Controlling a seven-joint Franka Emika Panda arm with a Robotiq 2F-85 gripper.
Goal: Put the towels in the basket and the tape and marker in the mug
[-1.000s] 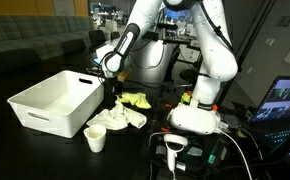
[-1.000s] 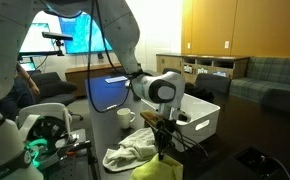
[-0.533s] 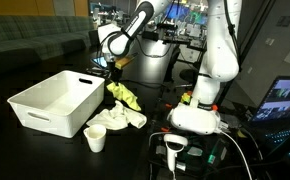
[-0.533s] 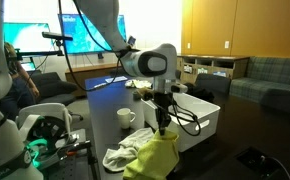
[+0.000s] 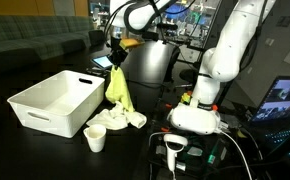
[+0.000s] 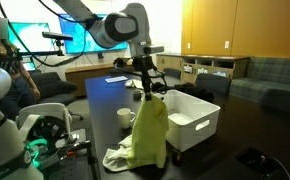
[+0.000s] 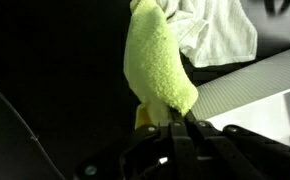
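Observation:
My gripper (image 5: 113,62) is shut on the top of the bright yellow towel (image 5: 118,90), which hangs free above the table beside the basket (image 5: 45,118). In the wrist view the yellow towel (image 7: 155,60) runs out from the closed gripper (image 7: 170,120), over the white towel's edge and beside the basket. The white towel (image 5: 122,118) lies crumpled on the dark table. The small white mug (image 5: 95,139) stands upright next to it. In an exterior view the yellow towel (image 6: 150,135) dangles in front of the basket (image 6: 200,128), with the mug (image 6: 126,118) behind. Tape and marker are not visible.
The robot's white base (image 5: 195,115) stands on a separate cart beside the table. A handheld scanner-like device (image 5: 174,148) and cables lie on the robot's cart. A laptop screen (image 5: 285,98) glows at one side.
The arm has risen steadily, lifting the yellow towel off the table until it hangs full length. The gripper stayed shut on it. The white towel, mug and basket have not moved.

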